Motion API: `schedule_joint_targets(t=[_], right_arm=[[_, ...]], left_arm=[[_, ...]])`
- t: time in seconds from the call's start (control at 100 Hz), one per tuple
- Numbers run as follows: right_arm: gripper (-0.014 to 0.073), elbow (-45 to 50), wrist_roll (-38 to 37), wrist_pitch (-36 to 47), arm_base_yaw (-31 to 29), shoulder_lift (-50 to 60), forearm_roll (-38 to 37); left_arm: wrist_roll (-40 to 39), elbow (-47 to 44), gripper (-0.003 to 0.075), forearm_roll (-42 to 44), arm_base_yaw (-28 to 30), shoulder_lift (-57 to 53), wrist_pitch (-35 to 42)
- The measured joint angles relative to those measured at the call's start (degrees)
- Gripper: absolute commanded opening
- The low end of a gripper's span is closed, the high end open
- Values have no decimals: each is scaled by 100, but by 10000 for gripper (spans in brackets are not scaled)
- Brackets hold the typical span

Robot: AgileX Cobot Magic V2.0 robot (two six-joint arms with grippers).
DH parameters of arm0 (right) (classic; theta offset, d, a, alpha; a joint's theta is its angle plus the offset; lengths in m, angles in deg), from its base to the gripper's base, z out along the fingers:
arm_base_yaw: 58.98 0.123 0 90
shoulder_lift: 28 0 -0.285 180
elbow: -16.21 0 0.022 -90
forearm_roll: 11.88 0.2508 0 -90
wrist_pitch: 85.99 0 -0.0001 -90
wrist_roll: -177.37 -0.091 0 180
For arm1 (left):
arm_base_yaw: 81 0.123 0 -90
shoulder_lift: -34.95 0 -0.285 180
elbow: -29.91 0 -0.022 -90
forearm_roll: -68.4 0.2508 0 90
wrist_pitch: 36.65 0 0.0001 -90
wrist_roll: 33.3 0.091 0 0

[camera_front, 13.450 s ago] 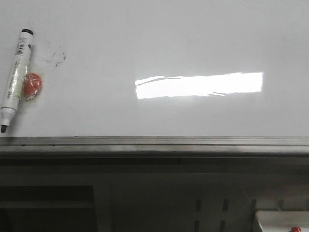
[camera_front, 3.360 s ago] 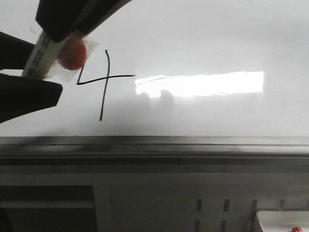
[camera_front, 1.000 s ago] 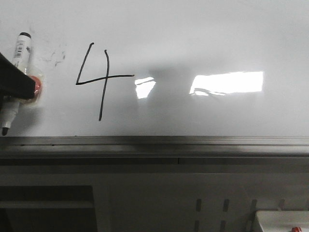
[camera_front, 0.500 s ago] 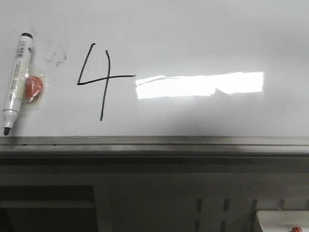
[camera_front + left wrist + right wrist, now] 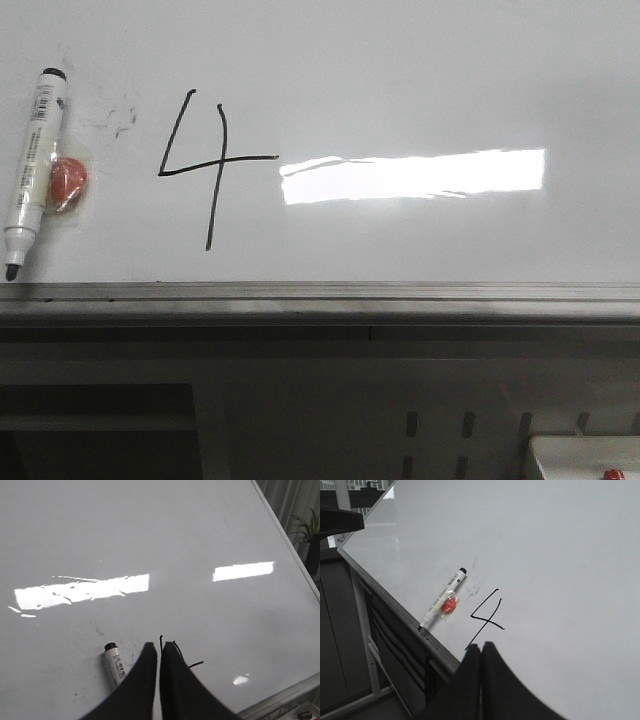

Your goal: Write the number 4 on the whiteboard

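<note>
- The number 4 [image 5: 205, 165] stands complete on the whiteboard [image 5: 420, 80]: an open-topped figure in thin black line, with a slanted stroke, a crossbar and a long stem running down toward the grey lower rim. It sits on the left part of the board in the front view, its crossbar ending just beside the bright rectangular light reflection [image 5: 415, 176].
- I judge the writing step finished, since nothing of the figure looks missing or broken.
- The marker [image 5: 30, 170] lies flat on the board well left of the 4, uncapped tip pointing down at the rim, with a small red piece [image 5: 69, 185] in clear wrap touching its side.
- The left gripper [image 5: 159, 652] hangs over the board above the 4, its 2 dark fingers slightly apart with nothing between them.
- The right gripper [image 5: 481, 652] is closed and empty, hovering near the foot of the stem in its own view.
- Neither arm shows in the front view.
- What remains, as I read it, is only to keep both arms off the fresh ink; a finger brushing the strokes could smear them.
- Faint grey smudges [image 5: 118, 115] sit between marker and 4, apart from the strokes.
- Nothing stands over the figure.
</note>
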Motion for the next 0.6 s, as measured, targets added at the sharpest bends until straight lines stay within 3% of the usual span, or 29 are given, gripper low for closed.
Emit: schedule_joint_targets(t=[0.6], right_arm=[[-64, 66, 0, 0, 0, 84, 0]], left_arm=[[0, -194, -20, 19, 0, 0, 41]])
